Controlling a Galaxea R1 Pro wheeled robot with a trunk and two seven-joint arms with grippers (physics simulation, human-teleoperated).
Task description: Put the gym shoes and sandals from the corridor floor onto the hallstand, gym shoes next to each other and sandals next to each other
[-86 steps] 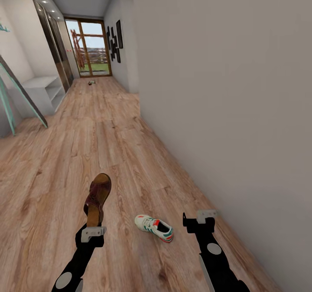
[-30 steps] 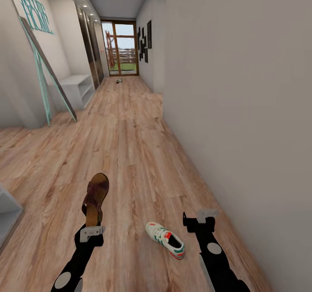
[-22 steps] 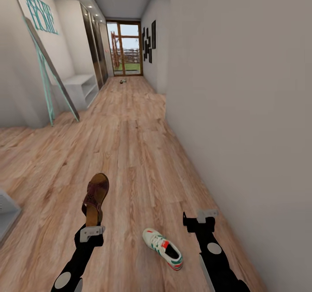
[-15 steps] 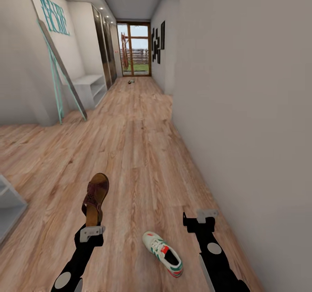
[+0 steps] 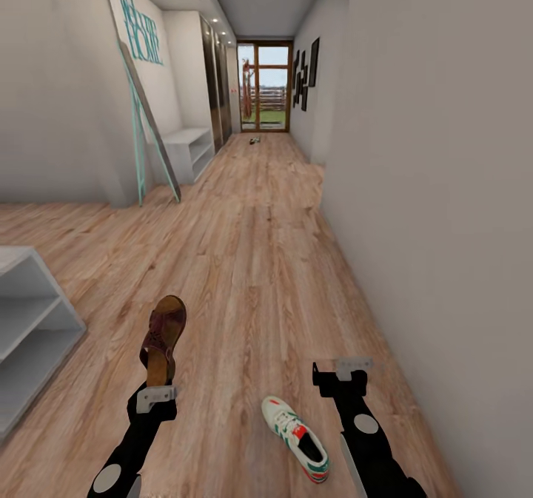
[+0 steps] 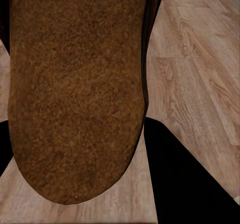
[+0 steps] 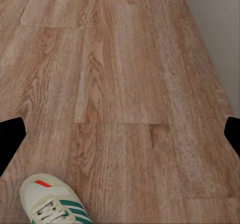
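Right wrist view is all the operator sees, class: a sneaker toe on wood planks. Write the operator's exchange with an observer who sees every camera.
Operator: Is my left tool carrying anything?
Observer: Yes, it is shut on a sandal, toe pointing up and away.
Operator: Where is the gym shoe relative to my arms?
Observer: On the floor between them, close beside the open right tool.
Operator: Any shelving nearby?
Observer: A grey shelf unit stands to the robot's left.

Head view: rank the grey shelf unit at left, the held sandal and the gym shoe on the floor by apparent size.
1. Grey shelf unit, partly cut off.
2. Sandal and gym shoe: look alike, not ranked.
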